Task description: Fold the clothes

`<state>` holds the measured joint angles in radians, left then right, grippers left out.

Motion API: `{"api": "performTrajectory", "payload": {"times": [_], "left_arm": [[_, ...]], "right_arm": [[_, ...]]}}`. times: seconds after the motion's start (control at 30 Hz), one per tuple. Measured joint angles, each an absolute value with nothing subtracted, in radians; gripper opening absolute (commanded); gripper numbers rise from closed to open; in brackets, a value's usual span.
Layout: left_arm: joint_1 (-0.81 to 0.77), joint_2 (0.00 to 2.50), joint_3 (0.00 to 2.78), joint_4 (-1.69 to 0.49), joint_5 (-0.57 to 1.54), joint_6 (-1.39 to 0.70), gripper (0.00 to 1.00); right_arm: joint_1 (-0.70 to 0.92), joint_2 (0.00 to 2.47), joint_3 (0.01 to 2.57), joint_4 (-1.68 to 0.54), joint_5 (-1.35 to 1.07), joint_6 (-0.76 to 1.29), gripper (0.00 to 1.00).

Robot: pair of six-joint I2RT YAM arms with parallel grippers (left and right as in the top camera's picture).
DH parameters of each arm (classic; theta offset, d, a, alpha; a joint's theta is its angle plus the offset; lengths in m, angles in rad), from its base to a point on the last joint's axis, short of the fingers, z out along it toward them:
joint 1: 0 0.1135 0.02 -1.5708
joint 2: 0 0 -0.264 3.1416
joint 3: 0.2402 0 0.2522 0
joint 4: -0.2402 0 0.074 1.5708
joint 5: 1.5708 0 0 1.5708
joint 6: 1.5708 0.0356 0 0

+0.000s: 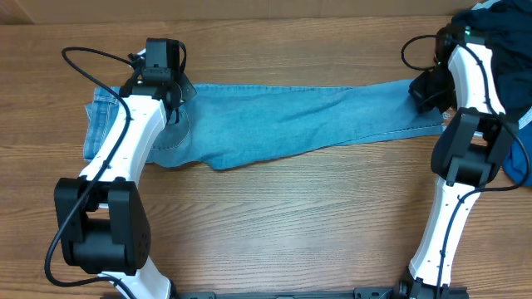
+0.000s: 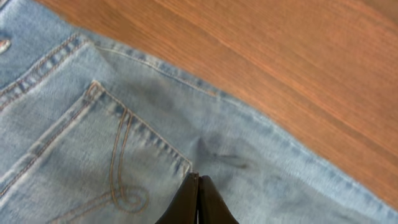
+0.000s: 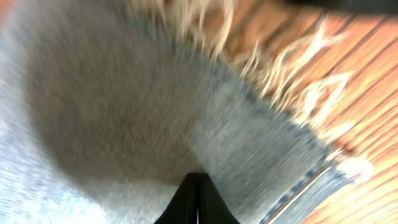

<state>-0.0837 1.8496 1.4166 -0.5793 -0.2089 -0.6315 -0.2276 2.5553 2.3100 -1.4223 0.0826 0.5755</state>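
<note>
A pair of light blue jeans [image 1: 291, 116] lies stretched left to right across the wooden table [image 1: 291, 224], waist at the left and frayed leg hem at the right. My left gripper [image 1: 176, 106] is at the seat, beside the back pocket. In the left wrist view its jaws [image 2: 198, 178] are pressed together, above the denim [image 2: 124, 124] at the pocket's corner. My right gripper [image 1: 426, 93] is at the leg end. In the blurred right wrist view its jaws [image 3: 198, 178] are shut and empty over the denim [image 3: 124, 106] near the frayed hem [image 3: 292, 81].
A heap of dark blue clothes [image 1: 499, 25] sits at the back right corner, behind the right arm. More blue cloth [image 1: 519, 162] shows at the right edge. Bare wood lies in front of the jeans.
</note>
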Motion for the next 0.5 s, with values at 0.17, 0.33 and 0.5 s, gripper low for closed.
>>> {"api": "performTrajectory", "payload": {"times": [0.17, 0.33, 0.5], "left_arm": [[-0.083, 1.850, 1.416, -0.675, -0.230, -0.625, 0.04], [-0.060, 1.856, 1.413, -0.710, -0.244, -0.634, 0.04], [-0.019, 1.904, 1.386, -0.668, -0.251, -0.643, 0.04]], "right_arm": [[-0.228, 2.439, 2.312, -1.406, 0.065, 0.511, 0.04], [-0.228, 2.275, 2.340, -1.419, -0.031, 0.425, 0.04], [-0.238, 2.181, 2.358, -1.518, -0.107, 0.357, 0.04]]}}
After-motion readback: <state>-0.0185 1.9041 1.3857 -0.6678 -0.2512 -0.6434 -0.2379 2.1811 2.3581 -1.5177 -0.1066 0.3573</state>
